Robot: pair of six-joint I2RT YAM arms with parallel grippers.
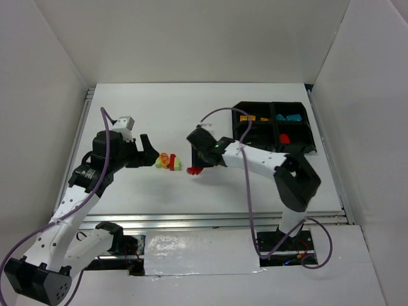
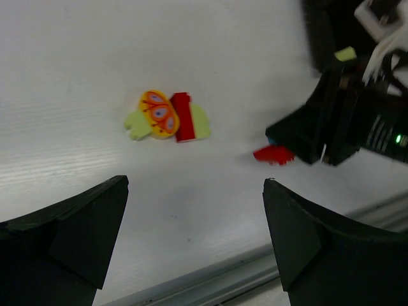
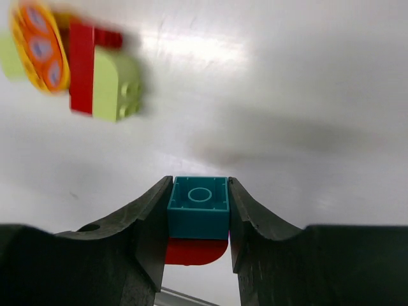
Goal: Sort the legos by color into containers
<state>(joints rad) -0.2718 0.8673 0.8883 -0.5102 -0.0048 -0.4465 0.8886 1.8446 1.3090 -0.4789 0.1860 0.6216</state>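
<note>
Pick step: right gripper [image 3: 198,191] clenched on teal brick [image 3: 198,205], red brick [image 3: 193,252] under it, mid-table, left of tray [image 1: 310,131]; left gripper [image 2: 194,188] released, empty; next: probably split off red, carry teal to tray's teal compartment.

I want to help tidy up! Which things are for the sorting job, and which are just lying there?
Job: teal brick in right pincer, loose brick cluster, black tray.
Lying about: purple cables, silver tape.

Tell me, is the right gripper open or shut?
Shut: the right gripper clamps a teal brick, with a red piece against it, between its fingers.
</note>
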